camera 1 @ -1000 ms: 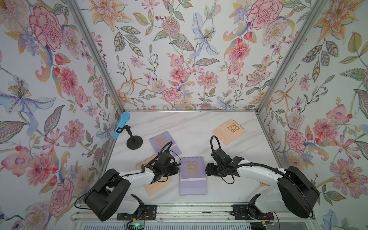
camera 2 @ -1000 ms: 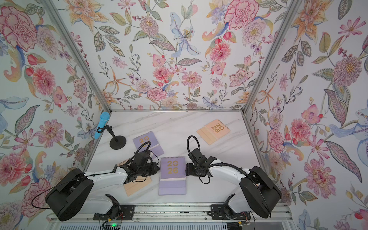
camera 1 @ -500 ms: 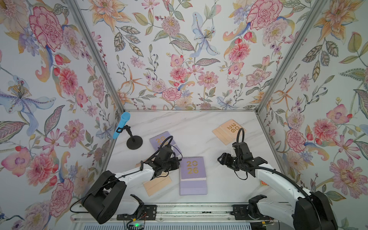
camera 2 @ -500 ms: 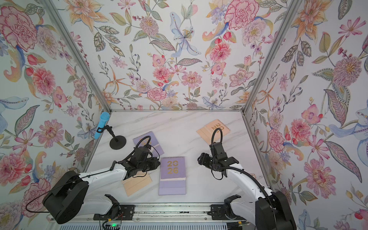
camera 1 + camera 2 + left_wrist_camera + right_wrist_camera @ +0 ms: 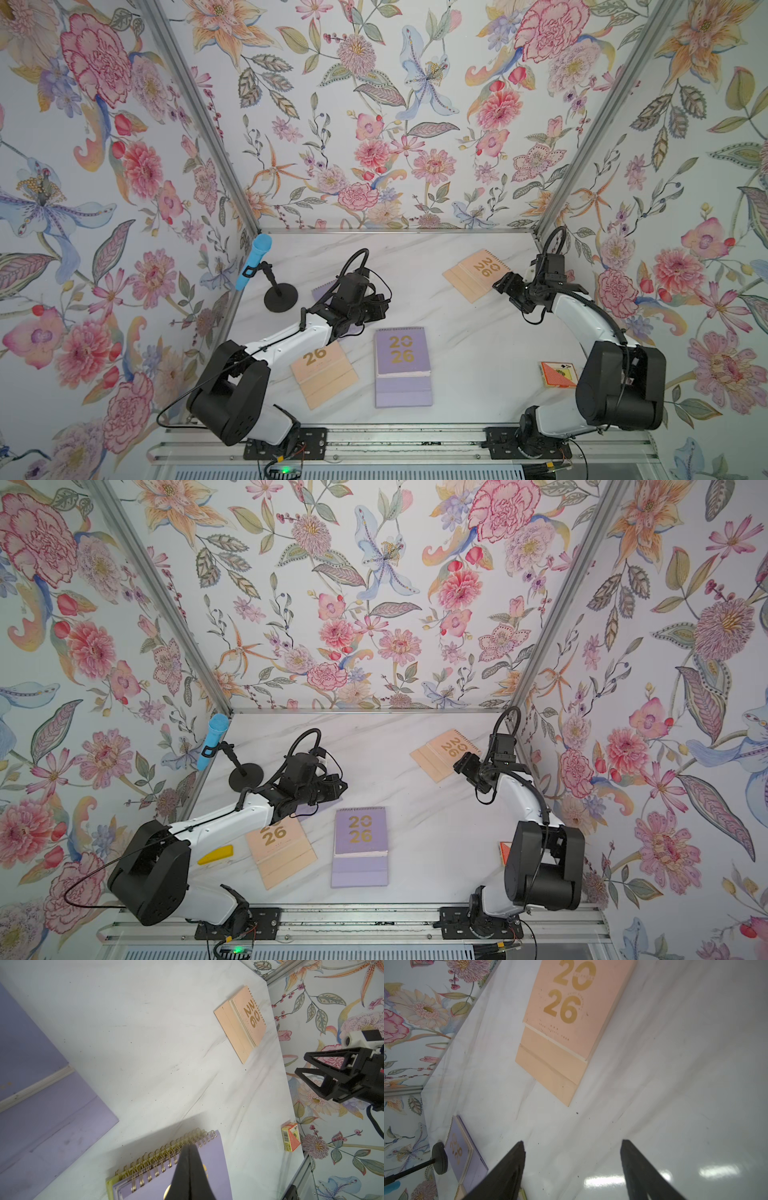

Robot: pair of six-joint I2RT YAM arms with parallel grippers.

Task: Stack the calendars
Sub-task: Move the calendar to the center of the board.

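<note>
A lavender calendar (image 5: 402, 357) lies at the table's middle front, and a peach calendar (image 5: 324, 370) lies to its left. Another peach calendar (image 5: 478, 272) sits at the back right. My right gripper (image 5: 500, 284) hovers open just beside its near corner, nothing between its fingers (image 5: 512, 1163). At the back left my left gripper (image 5: 380, 309) is shut, its tips above the table, clear of the calendars. The arm hides most of another lavender calendar there from above.
A blue microphone (image 5: 253, 262) on a black round stand (image 5: 280, 297) is at the back left. A small orange-red card box (image 5: 559, 374) lies by the right arm's base. A small yellow block (image 5: 216, 854) lies beside the left arm. Floral walls enclose three sides.
My right arm has swung from beside the middle lavender calendar to the back right, up to the peach calendar. The left gripper has shifted slightly farther back, still shut.
</note>
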